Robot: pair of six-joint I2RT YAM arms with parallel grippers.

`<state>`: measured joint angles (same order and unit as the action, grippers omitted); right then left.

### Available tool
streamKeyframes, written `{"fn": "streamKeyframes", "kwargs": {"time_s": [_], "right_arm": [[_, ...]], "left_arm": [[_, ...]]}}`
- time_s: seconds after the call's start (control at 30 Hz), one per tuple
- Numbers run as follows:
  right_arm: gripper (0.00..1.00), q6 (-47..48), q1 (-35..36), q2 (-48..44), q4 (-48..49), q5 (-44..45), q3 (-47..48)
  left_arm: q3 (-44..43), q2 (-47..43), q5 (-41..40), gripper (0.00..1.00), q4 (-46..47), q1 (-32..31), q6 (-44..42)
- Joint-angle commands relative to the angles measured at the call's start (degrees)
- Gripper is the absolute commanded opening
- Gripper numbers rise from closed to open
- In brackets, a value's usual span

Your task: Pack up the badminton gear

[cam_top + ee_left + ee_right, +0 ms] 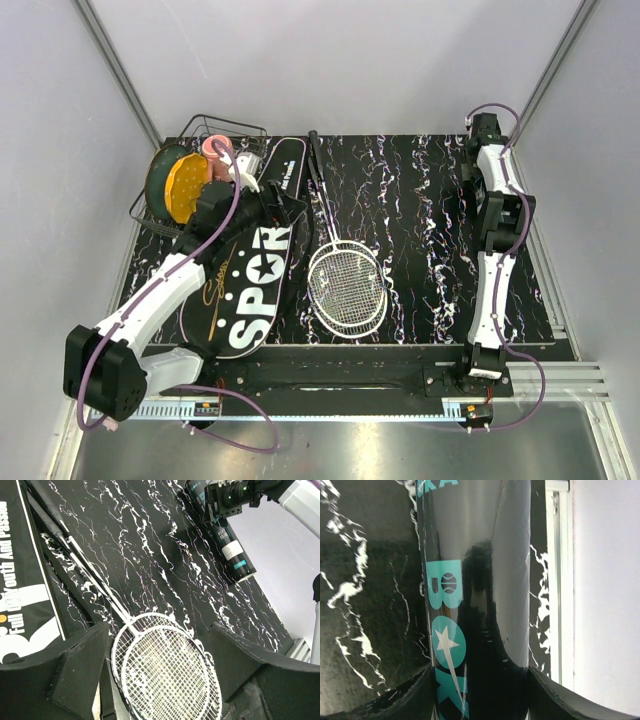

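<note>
bag (pixel 250 290): we see it flat on the table (pixel 420 230), near-left, big white lettering up, narrow end pointing far
left gripper (pixel 157 630): over the bag's far half, fingers (pixel 80 660) spread wide, holding nothing
rackets (pixel 347 288): we count two, just right of the bag, white-strung heads overlapped at the near end, shafts running far-left with the grips beside the bag's narrow end
tube (pixel 480 580): black with teal print, lying on the table at the far right
right gripper (pixel 479 680): down on the tube, partly spread, fingers (pixel 395 700) tight against each side, so we call it gripped
basket (pixel 225 120): far-left corner, yellow and green plates on edge inside
cup (pixel 217 150): pink, beside the plates
</note>
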<state>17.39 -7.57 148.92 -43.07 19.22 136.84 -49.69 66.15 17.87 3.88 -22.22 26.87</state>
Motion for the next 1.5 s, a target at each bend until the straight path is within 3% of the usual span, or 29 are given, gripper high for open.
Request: {"fn": "streamKeyframes", "kwargs": {"time_s": [0.0,0.17,0.3,0.33,1.23,1.37,1.47], "right_arm": [[0.55,0.9,0.4,2.1,1.8,-5.2,3.5],[0.71,0.1,0.2,3.6,1.3,-7.5,6.6],[0.98,-0.9,0.1,2.8,1.1,-8.6,6.3],[1.0,-1.0,0.1,2.4,1.0,-8.8,6.0],[1.0,-5.3,-1.2,-4.6,-1.7,-12.4,11.4],[1.0,-14.6,-0.7,-6.6,-9.8,-4.2,19.4],[1.0,-23.1,1.0,-14.2,-11.2,-3.6,15.2]], "left_arm": [[-2.3,0.7,1.6,0.84,1.7,-0.4,-1.2],[-2.4,1.1,1.5,0.84,1.2,-1.4,-2.4],[-2.4,0.5,1.1,0.85,1.0,-1.9,-3.1],[-2.3,0.4,1.0,0.85,1.2,-2.0,-3.4],[-2.2,0.3,-1.2,0.86,0.3,-3.5,-6.6],[-3.6,1.5,-3.6,0.86,-1.6,-3.5,-6.7],[-4.5,2.1,-5.3,0.84,-3.3,-3.5,-7.1]]}}
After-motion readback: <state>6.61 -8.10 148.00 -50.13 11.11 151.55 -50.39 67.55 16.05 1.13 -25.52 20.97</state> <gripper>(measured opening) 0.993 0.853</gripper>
